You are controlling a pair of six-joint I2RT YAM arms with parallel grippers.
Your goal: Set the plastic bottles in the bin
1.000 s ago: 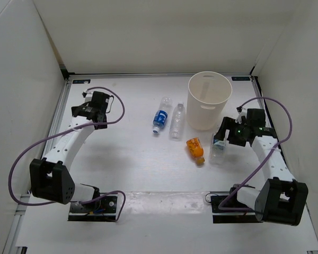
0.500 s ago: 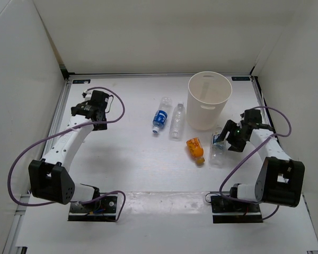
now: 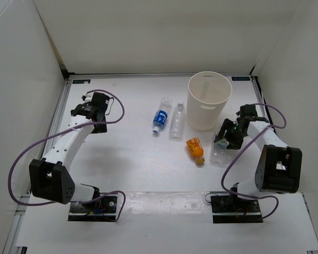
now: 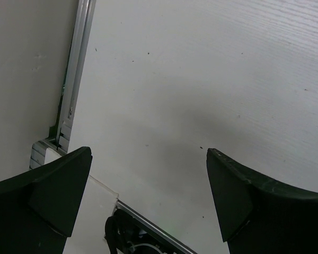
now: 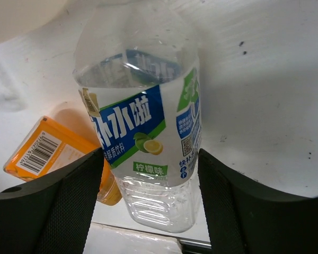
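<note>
The clear bottle with the white-blue label (image 5: 143,121) sits between my right gripper's (image 5: 151,157) pads, which press its sides just below the label; it rests on the table (image 3: 218,151) right of the orange bottle (image 3: 196,148). From above, the right gripper (image 3: 223,139) is just beside the bin's lower right. The bin (image 3: 202,115) is a tall white bucket at the back. A blue-label bottle (image 3: 160,117) and a plain clear bottle (image 3: 176,123) lie to the left of the bin. My left gripper (image 3: 86,109) stands open far to the left over bare table (image 4: 148,154).
White walls close in the table on three sides. A metal rail (image 4: 74,90) runs along the left edge near the left gripper. The orange bottle (image 5: 42,151) lies close against the held bottle's left side. Both arm bases stand at the near edge.
My right gripper's jaws have narrowed from wide open onto the white-blue label bottle, and the right gripper has come down lower over the table. The left arm has not moved.
</note>
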